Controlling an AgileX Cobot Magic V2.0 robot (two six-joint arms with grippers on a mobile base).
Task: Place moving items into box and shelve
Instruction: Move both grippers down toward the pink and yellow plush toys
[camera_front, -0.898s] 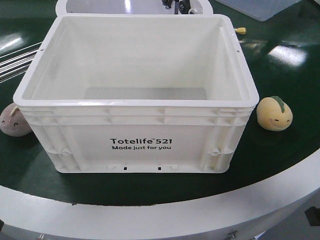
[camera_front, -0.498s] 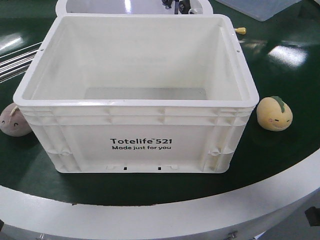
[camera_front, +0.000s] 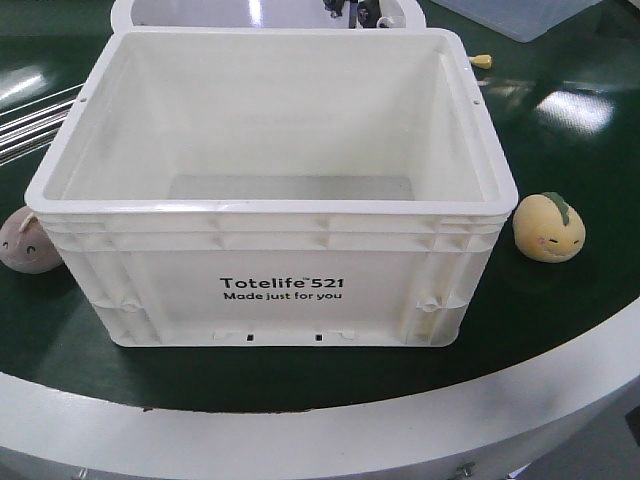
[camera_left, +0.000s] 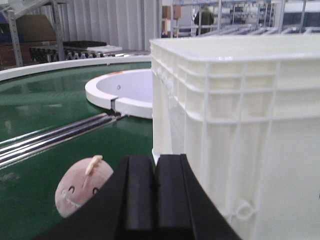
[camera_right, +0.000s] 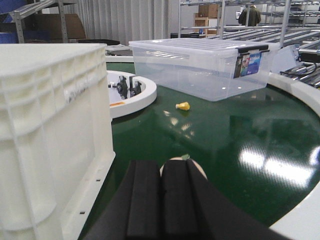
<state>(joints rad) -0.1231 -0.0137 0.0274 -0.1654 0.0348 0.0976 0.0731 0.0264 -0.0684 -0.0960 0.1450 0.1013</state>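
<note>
On the green table (camera_front: 560, 330), both claws are shut tight on nothing. The left gripper (camera_left: 154, 165) is near the pinkish plush (camera_left: 82, 192) and the right gripper (camera_right: 161, 172) partly hides the yellow plush (camera_front: 548, 227). The white box (camera_front: 170, 290) sits between the toys.

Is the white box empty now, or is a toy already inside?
Empty. The white box shows a bare floor; the pinkish toy and the yellow toy lie outside it.

Bright overhead light glares on the green table (camera_front: 585, 112); wrist views look soft.
</note>
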